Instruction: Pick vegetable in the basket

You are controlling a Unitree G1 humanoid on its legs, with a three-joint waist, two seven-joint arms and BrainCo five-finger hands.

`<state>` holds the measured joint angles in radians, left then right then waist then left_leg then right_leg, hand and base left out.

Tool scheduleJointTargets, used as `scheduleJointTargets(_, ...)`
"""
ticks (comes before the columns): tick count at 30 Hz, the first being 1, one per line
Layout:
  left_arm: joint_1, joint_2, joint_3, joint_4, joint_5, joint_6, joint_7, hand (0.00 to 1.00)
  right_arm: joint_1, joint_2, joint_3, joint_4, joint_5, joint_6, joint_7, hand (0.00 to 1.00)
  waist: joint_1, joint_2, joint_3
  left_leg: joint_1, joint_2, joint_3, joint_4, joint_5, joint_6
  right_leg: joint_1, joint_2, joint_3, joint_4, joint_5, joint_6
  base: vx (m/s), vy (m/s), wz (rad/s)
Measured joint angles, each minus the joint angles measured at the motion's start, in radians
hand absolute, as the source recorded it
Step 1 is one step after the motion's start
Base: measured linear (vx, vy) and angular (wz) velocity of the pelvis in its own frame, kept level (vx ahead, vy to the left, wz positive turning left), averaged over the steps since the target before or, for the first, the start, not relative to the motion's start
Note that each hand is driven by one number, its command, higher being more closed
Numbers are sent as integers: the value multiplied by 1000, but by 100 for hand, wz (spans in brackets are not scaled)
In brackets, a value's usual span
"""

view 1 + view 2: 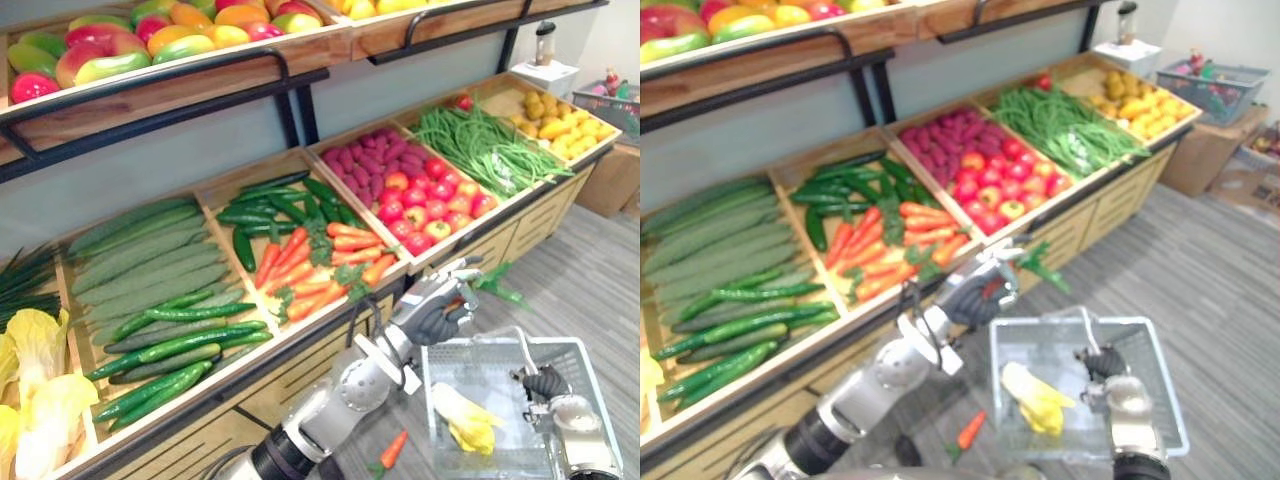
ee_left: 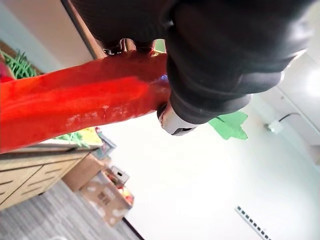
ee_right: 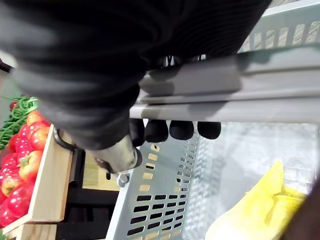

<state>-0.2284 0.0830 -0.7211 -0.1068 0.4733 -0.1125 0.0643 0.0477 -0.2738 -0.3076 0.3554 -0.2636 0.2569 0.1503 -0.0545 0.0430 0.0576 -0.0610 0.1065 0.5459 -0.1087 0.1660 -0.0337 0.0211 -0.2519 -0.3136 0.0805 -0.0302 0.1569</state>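
Produce shelves (image 1: 520,228) behind, left hand (image 1: 440,305) clutches carrot (image 2: 75,100) near basket (image 3: 155,210).

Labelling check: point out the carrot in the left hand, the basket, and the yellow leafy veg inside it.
carrot (image 2: 75,100), left wrist view, middle of its orange body.
basket (image 1: 1050,342), right eye view, its far inner wall.
yellow leafy vegetable (image 1: 1035,402), right eye view, centre of the leaves.

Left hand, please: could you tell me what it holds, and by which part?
A carrot, the left hand curled round it near its leafy end.
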Motion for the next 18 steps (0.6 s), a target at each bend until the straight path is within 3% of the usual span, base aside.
scheduleJointTargets(11,29,-96,-27,234,13,3,32,100,52,81,5,-142,-3,4,13,100,-16,4,-4,1,13,42,0,0,-1,-22,9,33,-4,1,3,47,-30,-9)
scheduleJointTargets(18,29,-99,-68,397,59,9,79,100,72,101,84,-151,-3,5,13,100,-27,-22,-19,14,13,67,0,-12,-1,-19,4,50,-20,6,-3,70,-32,-10)
